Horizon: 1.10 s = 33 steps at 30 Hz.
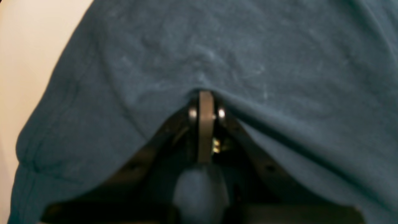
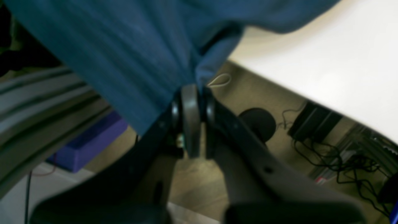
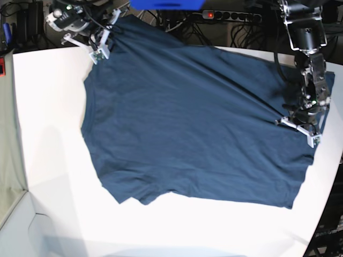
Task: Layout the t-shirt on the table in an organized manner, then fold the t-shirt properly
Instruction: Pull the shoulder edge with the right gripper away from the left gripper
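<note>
Left wrist view: the left gripper point(image 1: 205, 96) has its jaws together, pinched on a ridge of the shirt point(image 1: 217, 53); the dark blue cloth lies beneath both black fingers and fills most of the frame; a strip of pale table point(image 1: 28, 62) shows at the left; a sleeve-like hem bulges at the lower left.

Right wrist view: the right gripper point(image 2: 191, 90) is likewise closed, its jaws clamped on an edge of the shirt point(image 2: 124, 56); the cloth rises from the pinch toward the top of the frame; the white table point(image 2: 326, 68) lies at the upper right, its edge running diagonally; below it are a brownish floor point(image 2: 199, 180), black cables point(image 2: 335, 161) and a purple block point(image 2: 90, 140) at the left; the picture is blurred.

Base view: the shirt point(image 3: 187, 118) is spread wide over the table point(image 3: 48, 160), mostly flat with long creases running across its upper half; the right gripper point(image 3: 104, 45) holds its far left corner, at the table's back edge; the left gripper point(image 3: 306, 128) holds the cloth at the right side, near the table's curved edge; one corner bunches in small folds at the lower left point(image 3: 134, 195); a power strip point(image 3: 230, 16) with a red light lies beyond the table.
</note>
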Tool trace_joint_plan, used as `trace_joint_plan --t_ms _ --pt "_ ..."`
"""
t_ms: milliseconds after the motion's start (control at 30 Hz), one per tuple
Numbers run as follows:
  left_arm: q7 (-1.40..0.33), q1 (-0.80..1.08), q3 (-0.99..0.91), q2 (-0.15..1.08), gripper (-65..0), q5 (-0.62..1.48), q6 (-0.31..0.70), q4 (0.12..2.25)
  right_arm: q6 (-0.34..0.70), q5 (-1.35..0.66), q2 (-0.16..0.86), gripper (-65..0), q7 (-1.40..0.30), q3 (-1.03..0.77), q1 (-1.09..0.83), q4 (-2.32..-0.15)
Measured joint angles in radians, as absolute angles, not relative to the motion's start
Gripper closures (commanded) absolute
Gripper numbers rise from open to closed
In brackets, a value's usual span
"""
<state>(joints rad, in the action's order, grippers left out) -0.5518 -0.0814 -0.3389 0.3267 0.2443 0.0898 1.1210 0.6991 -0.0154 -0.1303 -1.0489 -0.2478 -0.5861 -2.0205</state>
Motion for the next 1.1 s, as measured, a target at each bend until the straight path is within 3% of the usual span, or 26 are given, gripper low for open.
trace_joint_plan --t_ms 167,233,567,733,800,900,1100 --pt "-0.553 -0.081 -0.339 0.326 -0.2 0.244 0.09 1.121 0.699 0.007 -0.127 -24.3 -1.071 -0.243 -0.623 -2.02" --pt "-0.553 -0.081 -0.339 0.326 -0.2 0.244 0.09 1.121 0.699 0.0 -0.12 -29.2 -1.066 -0.244 -0.632 -2.02" --pt "-0.578 -0.01 -0.339 0.318 -0.2 0.244 0.09 1.222 0.699 0.002 -0.127 -30.4 -1.07 -0.412 -0.527 -2.021" --pt "-0.653 0.028 -0.337 0.316 -0.2 0.243 0.091 1.3 0.699 0.012 -0.151 -24.4 -1.075 -0.392 -0.45 -2.021" --pt "-0.698 0.03 -0.337 0.315 -0.2 0.244 0.092 1.326 0.699 0.002 -0.151 -17.7 -1.105 -0.354 -0.424 -2.02" --pt "-0.729 0.037 -0.34 0.314 -0.2 0.241 0.093 1.354 0.699 0.002 -0.15 -1.9 -1.166 -0.289 -0.37 -2.02" --pt "-0.746 0.074 -0.34 0.313 -0.2 0.24 0.094 1.427 0.699 0.004 -0.15 0.0 -1.189 -0.216 -0.308 -2.012"
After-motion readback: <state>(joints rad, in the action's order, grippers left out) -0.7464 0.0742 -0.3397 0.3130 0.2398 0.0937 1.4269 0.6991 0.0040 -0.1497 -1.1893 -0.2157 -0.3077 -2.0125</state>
